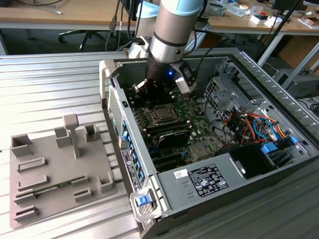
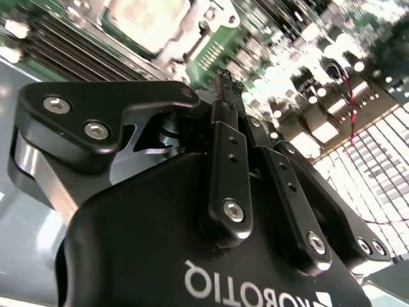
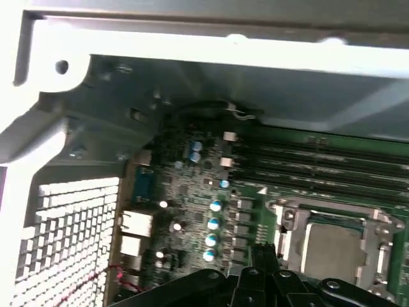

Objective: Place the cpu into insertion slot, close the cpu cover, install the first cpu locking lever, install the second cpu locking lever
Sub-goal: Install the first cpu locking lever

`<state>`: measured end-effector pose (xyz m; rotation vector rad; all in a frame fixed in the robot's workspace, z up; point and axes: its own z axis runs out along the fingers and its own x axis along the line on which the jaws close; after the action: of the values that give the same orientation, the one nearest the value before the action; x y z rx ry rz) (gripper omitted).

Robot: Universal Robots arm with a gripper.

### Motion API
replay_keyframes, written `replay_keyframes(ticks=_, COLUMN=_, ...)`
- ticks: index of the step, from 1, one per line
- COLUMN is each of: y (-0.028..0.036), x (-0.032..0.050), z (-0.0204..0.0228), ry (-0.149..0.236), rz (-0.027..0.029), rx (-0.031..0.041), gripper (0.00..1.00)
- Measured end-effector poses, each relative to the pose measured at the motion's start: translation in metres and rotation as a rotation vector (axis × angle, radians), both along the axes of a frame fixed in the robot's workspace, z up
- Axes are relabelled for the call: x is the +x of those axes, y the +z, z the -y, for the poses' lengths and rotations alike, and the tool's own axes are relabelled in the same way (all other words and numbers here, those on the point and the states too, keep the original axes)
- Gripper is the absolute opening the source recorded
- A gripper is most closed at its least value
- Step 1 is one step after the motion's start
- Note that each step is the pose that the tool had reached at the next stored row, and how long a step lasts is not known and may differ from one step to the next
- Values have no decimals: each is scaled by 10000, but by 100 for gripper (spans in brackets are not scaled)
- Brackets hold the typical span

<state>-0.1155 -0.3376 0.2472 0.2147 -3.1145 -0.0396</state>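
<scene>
The cpu (image 1: 162,114) lies flat in the insertion slot (image 1: 153,108) on the green motherboard inside the open computer case. Its silvery top (image 3: 332,246) shows through the cut-out of the cpu cover (image 3: 285,220), which lies down around it. My gripper (image 1: 154,94) hangs over the board just beyond the socket, toward the case's rear wall. In the second wrist view its two black fingers (image 2: 229,160) meet at the tips, shut with nothing between them, a short way from the cpu (image 2: 146,19). I cannot make out how the locking levers stand.
The case's metal walls (image 1: 112,99) ring the board closely. Long black memory slots (image 3: 319,160) run beside the socket. A drive cage with coloured cables (image 1: 254,124) fills the exterior view's right. A grey fixture tray (image 1: 55,169) with an upright post sits outside the case at the exterior view's left.
</scene>
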Motion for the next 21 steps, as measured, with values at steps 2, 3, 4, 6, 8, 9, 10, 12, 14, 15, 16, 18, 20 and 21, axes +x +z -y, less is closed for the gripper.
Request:
replay_keyframes(ticks=2, y=1, x=-64, z=-63, ry=1, rz=3, rx=-1, gripper=11)
replay_keyframes(ticks=3, y=0, x=-79, z=-103, ry=0, rz=4, rx=-1, gripper=11)
replay_keyframes(ticks=4, y=1, x=-90, z=-147, ry=2, rz=3, rx=-1, gripper=11)
replay_keyframes(ticks=6, y=0, x=-92, z=-214, ry=-1, rz=4, rx=0, gripper=11)
replay_keyframes(ticks=8, y=0, x=-91, z=-259, ry=3, rz=3, rx=-1, gripper=11)
replay_keyframes(ticks=9, y=1, x=-92, z=-279, ry=2, rz=2, rx=-1, gripper=11)
replay_keyframes(ticks=10, y=4, x=-92, z=-298, ry=1, rz=3, rx=-2, gripper=11)
replay_keyframes(ticks=12, y=49, x=-93, z=-319, ry=0, rz=5, rx=-1, gripper=11)
replay_keyframes(ticks=14, y=108, x=-92, z=-328, ry=0, rz=7, rx=-1, gripper=11)
replay_keyframes(ticks=15, y=117, x=-92, z=-331, ry=1, rz=7, rx=-1, gripper=11)
replay_keyframes(ticks=16, y=119, x=-91, z=-339, ry=1, rz=9, rx=0, gripper=11)
replay_keyframes(ticks=18, y=119, x=-67, z=-343, ry=9, rz=0, rx=2, gripper=11)
replay_keyframes(ticks=20, y=120, x=-13, z=-343, ry=13, rz=-40, rx=27, gripper=11)
replay_keyframes(ticks=21, y=120, x=5, z=-343, ry=16, rz=-51, rx=35, gripper=11)
